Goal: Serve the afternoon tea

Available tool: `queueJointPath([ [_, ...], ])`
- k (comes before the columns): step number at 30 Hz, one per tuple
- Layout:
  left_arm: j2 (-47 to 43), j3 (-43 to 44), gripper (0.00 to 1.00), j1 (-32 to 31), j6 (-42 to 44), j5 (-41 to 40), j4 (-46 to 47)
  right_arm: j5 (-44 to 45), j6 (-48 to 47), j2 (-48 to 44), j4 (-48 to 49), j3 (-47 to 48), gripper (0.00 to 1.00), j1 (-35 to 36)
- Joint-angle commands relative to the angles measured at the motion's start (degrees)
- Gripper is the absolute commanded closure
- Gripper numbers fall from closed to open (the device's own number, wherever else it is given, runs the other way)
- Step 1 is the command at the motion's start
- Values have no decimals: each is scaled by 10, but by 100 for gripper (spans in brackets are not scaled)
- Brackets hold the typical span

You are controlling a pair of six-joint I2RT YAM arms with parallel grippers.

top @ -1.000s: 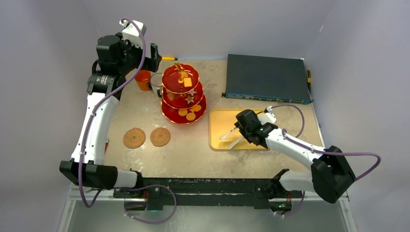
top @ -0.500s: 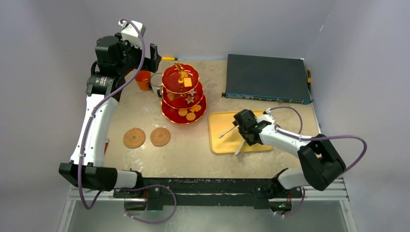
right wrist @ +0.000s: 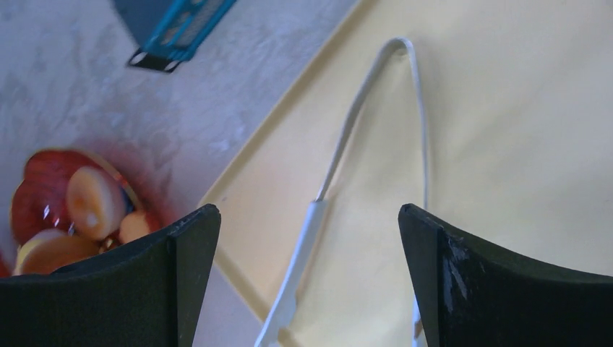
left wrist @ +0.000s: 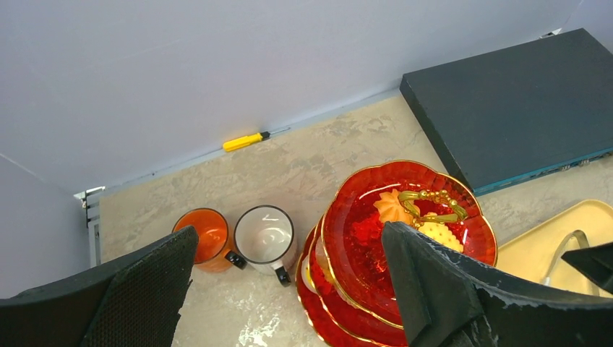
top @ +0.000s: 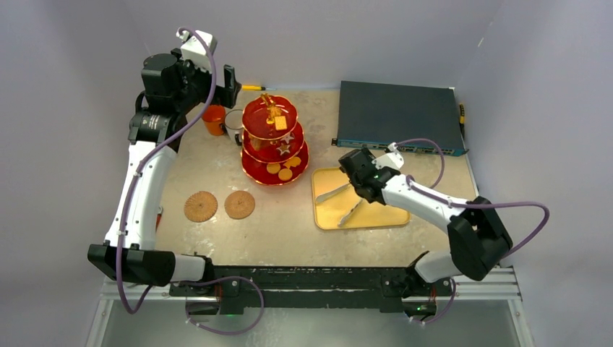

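1. Nearest to the arms, two round brown discs (top: 200,206) are lying flat on the table (top: 289,231), side by side but apart.
2. Over on the right, a flat yellow tray (top: 390,213) is sitting on the table. White tongs (top: 335,194) are lying on it, with their two legs spread out.
3. The right gripper (right wrist: 307,217) is hanging just over the tongs. Its two black fingers (right wrist: 184,282) are standing wide apart and are not holding anything. The bent end of the tongs is showing between them.
4. A little farther back, in the middle, the red three-tier stand (top: 275,155) is standing upright just beside the tray's left corner. Its gold handle (top: 269,101) is sticking up from the top plate.
5. Small cookies (top: 279,170) are sitting on the bottom plate, a star-shaped one (top: 284,148) is lying on the middle plate, and an orange swirly pastry (left wrist: 394,206) is resting on the top plate next to the handle.
6. Just left of the stand, the white mug (left wrist: 266,233) and the orange mug (left wrist: 206,235) are standing upright, side by side. Both are looking empty.
7. The left gripper (left wrist: 289,231) is hanging high above the mugs. Its fingers (left wrist: 155,289) are spread wide and are touching nothing.
8. Farthest back, a dark flat box (top: 397,116) is lying at the right, and a small yellow screwdriver (left wrist: 242,142) is lying along the back wall.
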Motion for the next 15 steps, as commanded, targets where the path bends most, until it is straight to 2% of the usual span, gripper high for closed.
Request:
queueJointPath([
  [1, -15, 1, 1, 5, 7, 5, 16, 115, -84, -43, 8, 33, 7, 78],
  [4, -9, 9, 1, 5, 1, 4, 8, 106, -178, -38, 89, 31, 14, 123],
  [9, -6, 19, 1, 5, 5, -4, 1, 67, -284, 8, 150, 40, 25, 172],
  [15, 3, 36, 1, 6, 1, -11, -14, 25, -356, 45, 197, 35, 36, 201],
])
